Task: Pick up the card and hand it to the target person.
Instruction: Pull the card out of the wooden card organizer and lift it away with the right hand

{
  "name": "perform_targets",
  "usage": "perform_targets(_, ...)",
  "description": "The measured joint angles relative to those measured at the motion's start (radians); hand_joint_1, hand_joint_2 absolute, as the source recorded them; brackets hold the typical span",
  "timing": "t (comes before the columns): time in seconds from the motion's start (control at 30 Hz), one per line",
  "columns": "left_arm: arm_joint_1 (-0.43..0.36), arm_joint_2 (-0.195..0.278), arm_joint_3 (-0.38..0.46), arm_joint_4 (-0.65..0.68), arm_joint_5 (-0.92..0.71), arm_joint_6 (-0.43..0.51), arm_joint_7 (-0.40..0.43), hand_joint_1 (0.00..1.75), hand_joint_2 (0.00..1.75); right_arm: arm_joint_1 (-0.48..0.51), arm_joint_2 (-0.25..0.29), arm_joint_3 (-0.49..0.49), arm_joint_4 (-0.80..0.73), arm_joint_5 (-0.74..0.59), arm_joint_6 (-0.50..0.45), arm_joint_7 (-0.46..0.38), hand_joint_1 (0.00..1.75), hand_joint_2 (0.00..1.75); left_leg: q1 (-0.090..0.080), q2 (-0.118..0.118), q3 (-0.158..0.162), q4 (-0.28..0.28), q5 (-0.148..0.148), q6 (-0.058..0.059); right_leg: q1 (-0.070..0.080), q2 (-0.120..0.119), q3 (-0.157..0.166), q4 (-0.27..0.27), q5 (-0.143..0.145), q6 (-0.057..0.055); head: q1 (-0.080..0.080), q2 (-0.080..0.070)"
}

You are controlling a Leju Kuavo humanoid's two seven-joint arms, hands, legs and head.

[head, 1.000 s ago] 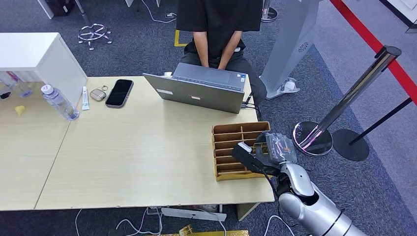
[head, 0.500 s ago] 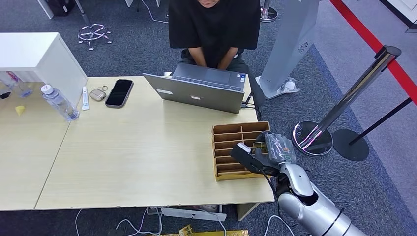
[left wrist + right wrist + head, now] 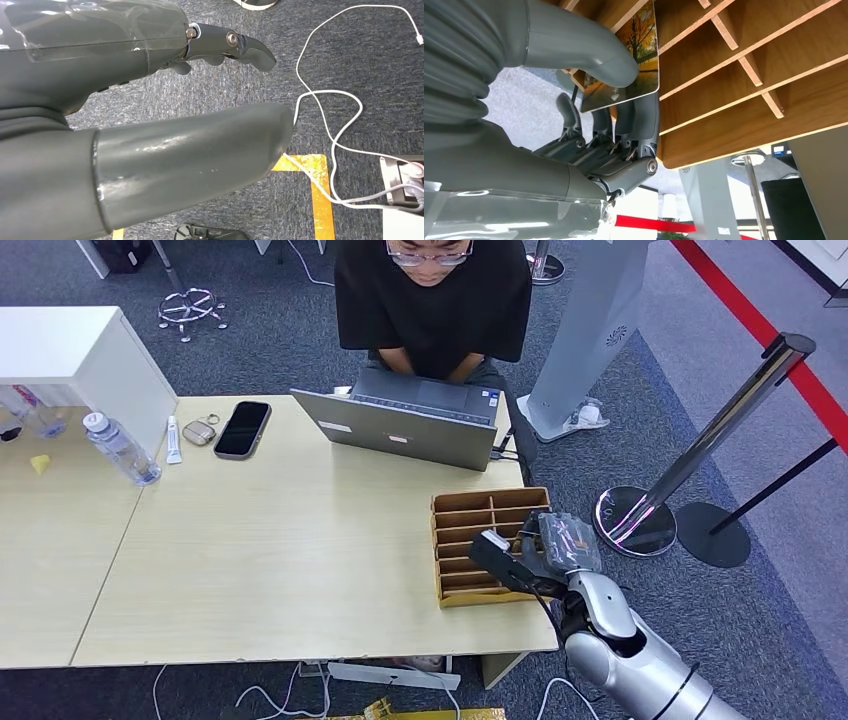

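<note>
The card [image 3: 629, 65], printed with an autumn-tree picture, sits in the upper middle of the right wrist view, pinched between the thick grey thumb on its face and the darker fingers [image 3: 634, 125] behind it. It is just beside the wooden organizer [image 3: 744, 75], whose slanted dividers keep cards standing on edge so a hand can reach one by its free edge; that is probably why the grasp takes the card at its corner and not flat. Whether the card has fully cleared its slot I cannot tell from this angle.

In the head view the right hand [image 3: 540, 550] is in the lower right of the frame, at the right edge of the organizer [image 3: 490, 545], with the silver forearm rising from the bottom right corner and the wrist bent in toward the box. The grasp looks firm enough to lift, though a pinch this near the edge could let the card swivel.

The left hand [image 3: 165, 115] is in the left wrist view over grey carpet and a white cable [image 3: 330, 110]; its fingers are apart and it carries nothing.

The person [image 3: 432, 300], likely the one to receive the card, sits at the top centre of the head view behind a laptop [image 3: 405, 420] on the table [image 3: 260, 560].
</note>
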Motion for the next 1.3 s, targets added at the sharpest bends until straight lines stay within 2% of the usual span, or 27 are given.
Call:
perform_targets(0.37, 0.0, 0.0, 0.008, 0.0, -0.001, 0.0, -0.001, 0.0, 0.0, -0.013, 0.0, 0.008, 0.0, 0.001, 0.02, 0.009, 1.47, 1.75, 0.0, 0.0, 0.0, 0.0, 0.0, 0.0, 0.0, 0.0, 0.0, 0.0, 0.0, 0.0, 0.0, 0.0)
perform_targets(0.53, 0.0, 0.0, 0.019, 0.0, -0.002, 0.0, -0.004, 0.0, 0.0, -0.019, 0.0, 0.014, 0.0, 0.002, 0.019, 0.008, 1.61, 1.75, 0.0, 0.0, 0.0, 0.0, 0.0, 0.0, 0.0, 0.0, 0.0, 0.0, 0.0, 0.0, 0.0, 0.0)
perform_targets(0.77, 0.001, 0.0, 0.025, 0.0, -0.005, 0.0, -0.007, 0.0, 0.0, -0.025, -0.001, 0.016, -0.006, 0.014, 0.003, -0.018, 1.5, 1.75, 0.0, 0.0, 0.0, 0.0, 0.0, 0.0, 0.0, 0.0, 0.0, 0.0, 0.0, 0.0, 0.0, 0.0)
perform_targets(0.87, 0.001, 0.0, 0.025, 0.0, -0.007, 0.0, -0.008, 0.0, 0.0, -0.027, -0.004, 0.015, -0.021, 0.016, -0.014, -0.04, 1.42, 1.75, 0.0, 0.0, 0.0, 0.0, 0.0, 0.0, 0.0, 0.0, 0.0, 0.0, 0.0, 0.0, 0.0, 0.0)
perform_targets(1.1, 0.005, 0.0, 0.025, 0.0, -0.015, 0.0, -0.018, 0.0, 0.0, -0.033, -0.015, 0.013, -0.075, -0.044, -0.053, -0.129, 1.55, 1.75, 0.0, 0.0, 0.0, 0.0, 0.0, 0.0, 0.0, 0.0, 0.0, 0.0, 0.0, 0.0, 0.0, 0.0)
perform_targets(1.3, 0.006, 0.001, 0.025, 0.0, -0.018, 0.0, -0.025, 0.0, 0.0, -0.039, -0.03, 0.0, -0.128, -0.059, -0.09, -0.173, 1.48, 1.75, 0.0, 0.0, 0.0, 0.0, 0.0, 0.0, 0.0, 0.0, 0.0, 0.0, 0.0, 0.0, 0.0, 0.0)
